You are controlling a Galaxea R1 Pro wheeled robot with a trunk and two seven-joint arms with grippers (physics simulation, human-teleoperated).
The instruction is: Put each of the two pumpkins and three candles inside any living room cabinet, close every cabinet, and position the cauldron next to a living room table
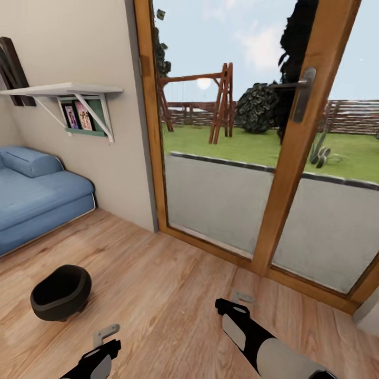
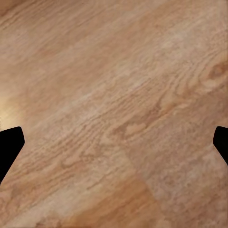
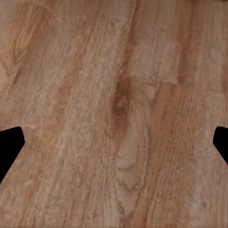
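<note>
One cauldron [image 1: 61, 292] — beyond left pincer [image 1: 107, 332], apart

floor [image 1: 173, 284]: wood planks | on it: black cauldron [image 1: 60, 292], blue sofa [image 1: 37, 200]

The sofa [image 1: 37, 195] and both arms are cut off by the head view's edges.

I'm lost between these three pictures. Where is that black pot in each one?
Head view: the cauldron sits on the wooden floor at lower left, near the left gripper.
Left wrist view: floor planks between the left gripper's spread fingertips.
Right wrist view: floor planks between the spread fingertips of the right gripper.
Shared landmark: the wooden floor.
</note>
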